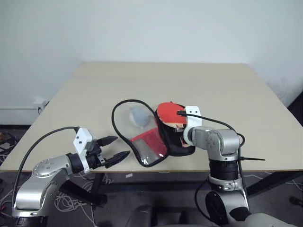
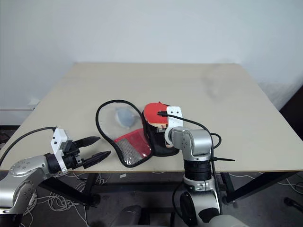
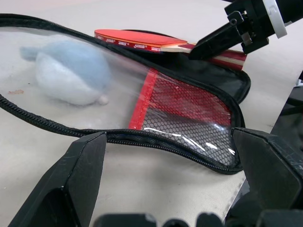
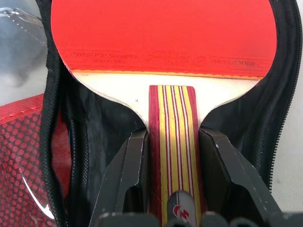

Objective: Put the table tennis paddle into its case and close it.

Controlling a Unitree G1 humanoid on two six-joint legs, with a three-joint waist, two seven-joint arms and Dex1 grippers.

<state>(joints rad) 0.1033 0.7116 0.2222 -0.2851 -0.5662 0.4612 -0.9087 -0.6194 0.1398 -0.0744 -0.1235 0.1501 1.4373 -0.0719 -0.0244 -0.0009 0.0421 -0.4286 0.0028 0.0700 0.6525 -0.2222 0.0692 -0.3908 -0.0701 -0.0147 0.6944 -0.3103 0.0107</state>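
I've got the right gripper clamped on the table tennis paddle handle over the open case, left gripper wide open and empty; next, seat it, release

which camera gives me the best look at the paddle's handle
The right wrist view: the striped handle of the table tennis paddle runs up the middle, clamped between the right gripper fingers. The left wrist view shows the handle side-on, partly behind that gripper. In both eye views the right wrist hides most of it.

paddle handle hidden behind right wrist
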